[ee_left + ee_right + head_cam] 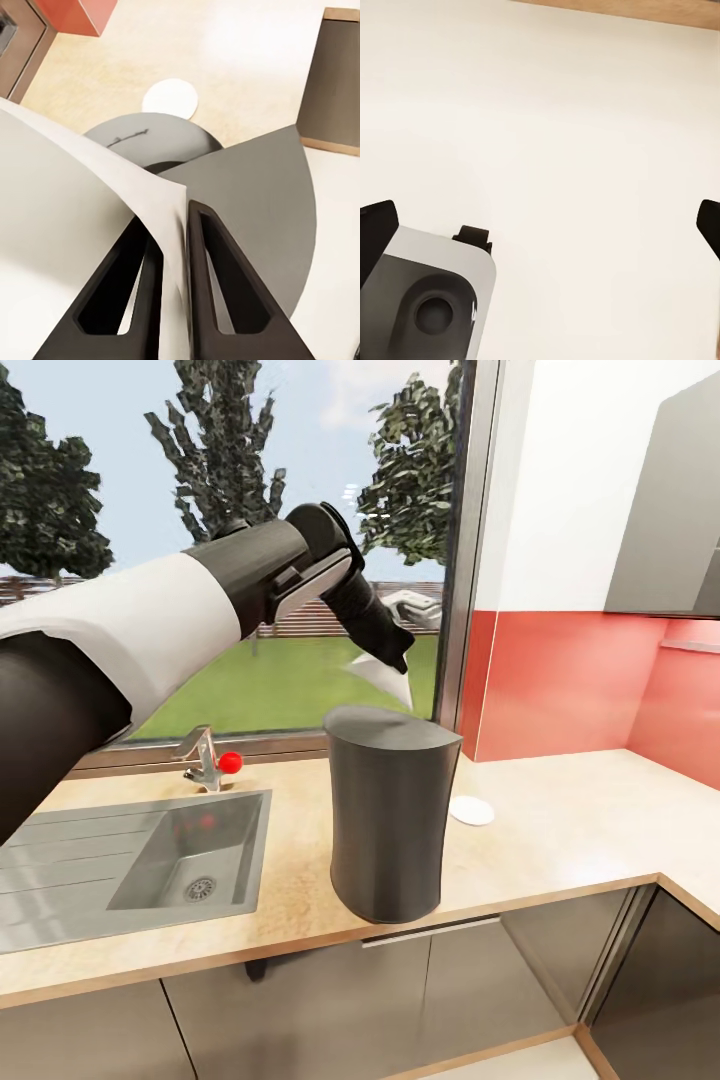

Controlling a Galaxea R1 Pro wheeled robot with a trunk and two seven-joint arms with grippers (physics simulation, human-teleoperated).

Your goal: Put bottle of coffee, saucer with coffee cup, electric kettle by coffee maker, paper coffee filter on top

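Lower foreground of the head view: glossy dark cabinets (440, 1000) beneath the pale desk (560, 840), i.e. the countertop named in the task.

Centre of frame: coffee maker (390, 815), upright near the desk's front edge, smooth charcoal back toward the camera, flat top unobstructed. Kept in place as the anchor of the station.

Lower left: steel sink (150, 870) set into the desk, with a tap (205, 758) bearing a red knob behind it.

Just right of the maker, touching the desk: saucer (471, 810), flat and bare; no cup on it.

Upper centre, above the maker: left arm reaching in from the left edge, left pincer (392, 650) angled downward and closed on the paper coffee filter (385, 678). In the left wrist view, both fingers (214, 262) pressed against the thin white sheet (90, 217), the maker's dark top (150, 142) directly beneath and the saucer (170, 97) beyond it. Grip at the edge of the sheet, presumably so that the body of the filter hangs free for lowering onto the top. Filter judged not yet resting on the maker.

Right pincer (540, 225): fingertips at opposite edges of the right wrist view, spread wide, nothing between them.

Background: window (250, 560) giving on lawn and trees; red wall panel (570, 680) at right.
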